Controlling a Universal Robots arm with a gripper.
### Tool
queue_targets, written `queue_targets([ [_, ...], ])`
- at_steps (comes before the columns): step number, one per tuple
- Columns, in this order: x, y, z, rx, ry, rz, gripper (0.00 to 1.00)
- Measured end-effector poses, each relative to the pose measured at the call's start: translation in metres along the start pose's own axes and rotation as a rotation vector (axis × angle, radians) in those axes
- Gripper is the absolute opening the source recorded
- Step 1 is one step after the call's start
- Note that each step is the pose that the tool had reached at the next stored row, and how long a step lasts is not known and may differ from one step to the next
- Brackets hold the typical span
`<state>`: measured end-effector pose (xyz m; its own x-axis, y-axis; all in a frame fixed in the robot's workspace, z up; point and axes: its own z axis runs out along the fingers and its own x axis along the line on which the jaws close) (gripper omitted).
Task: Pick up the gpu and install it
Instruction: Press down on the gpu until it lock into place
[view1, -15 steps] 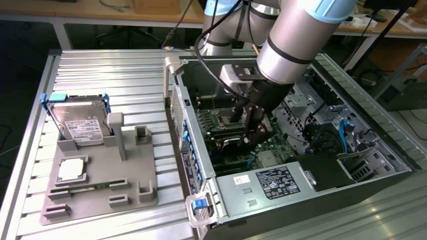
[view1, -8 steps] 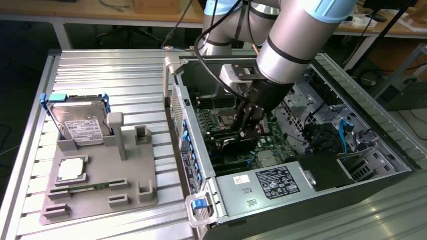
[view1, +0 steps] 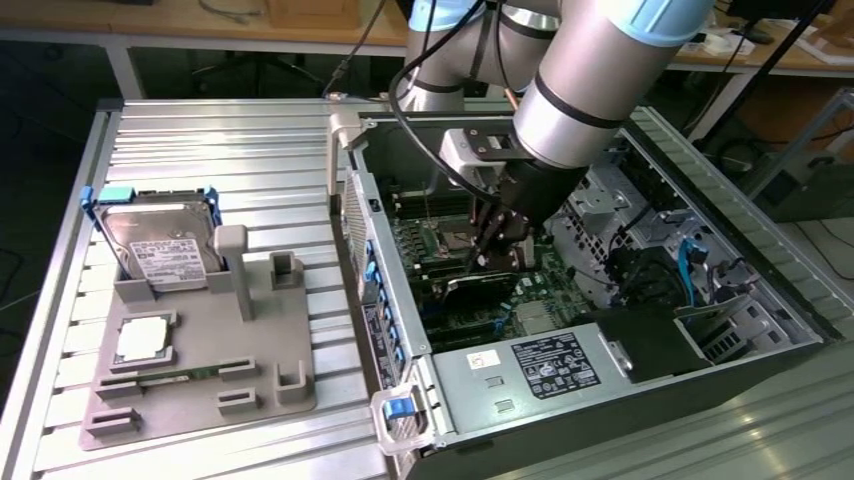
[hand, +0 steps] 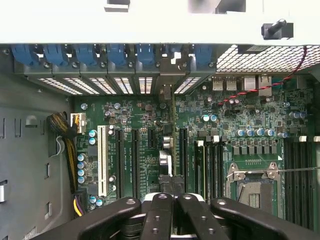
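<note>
Your gripper (hand: 170, 200) is shut at the gpu (hand: 172, 130) standing edge-on in the case (view1: 561, 380) over a slot at 12 o'clock; seating looks unfinished.

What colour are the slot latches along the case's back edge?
Blue latches, clearest in the wrist view.

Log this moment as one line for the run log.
stage: gpu install | hand: shut, inside computer case, at gpu's top | gpu: edge-on over motherboard slots | grip: cannot tell
</note>
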<state>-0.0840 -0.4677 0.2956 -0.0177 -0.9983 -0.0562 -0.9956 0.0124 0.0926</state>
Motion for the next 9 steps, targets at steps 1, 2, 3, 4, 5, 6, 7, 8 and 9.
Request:
queue_targets([
  [1, 0.0000, 0.0000, 0.0000, 0.0000, 0.0000, 0.000, 0.11],
  [2, 0.0000, 0.0000, 0.0000, 0.0000, 0.0000, 0.000, 0.11],
  [3, 0.0000, 0.0000, 0.0000, 0.0000, 0.0000, 0.000, 0.11],
  [4, 0.0000, 0.0000, 0.0000, 0.0000, 0.0000, 0.000, 0.11],
  [5, 0.0000, 0.0000, 0.0000, 0.0000, 0.0000, 0.000, 0.11],
  [6, 0.0000, 0.0001, 0.0000, 0.0001, 0.0002, 0.000, 0.11],
  [7, 0.0000, -0.0001, 0.0011, 0.0003, 0.0018, 0.000, 0.11],
  [8, 0.0005, -0.0001, 0.0024, 0.0005, 0.0086, 0.001, 0.11],
  [9, 0.0007, -0.0002, 0.0044, 0.0004, 0.0097, 0.001, 0.11],
])
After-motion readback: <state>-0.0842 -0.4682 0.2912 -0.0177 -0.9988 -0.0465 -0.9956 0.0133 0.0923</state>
